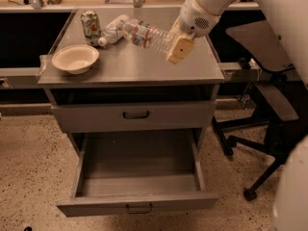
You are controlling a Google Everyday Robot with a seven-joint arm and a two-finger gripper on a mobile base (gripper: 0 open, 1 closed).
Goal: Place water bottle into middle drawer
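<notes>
Tool (174,46) holds water bottle (147,34) above tabletop (144,67) near can (90,23), bowl (75,58)

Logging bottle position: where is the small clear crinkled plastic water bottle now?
Upper centre: the small clear water bottle hangs tilted in the tool over the grey cabinet top, right of the white-labelled bottle.

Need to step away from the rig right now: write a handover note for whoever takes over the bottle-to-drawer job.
State of the hand: shut on the water bottle, gripping its base end, above the right part of the cabinet top.
The water bottle is tilted, cap toward the rear left, apparently off the surface.
The middle drawer is pulled open, with nothing visible inside.
Done: bottle grasped, drawer open.
Left: carry the bottle forward and down into the drawer, then release.
</notes>
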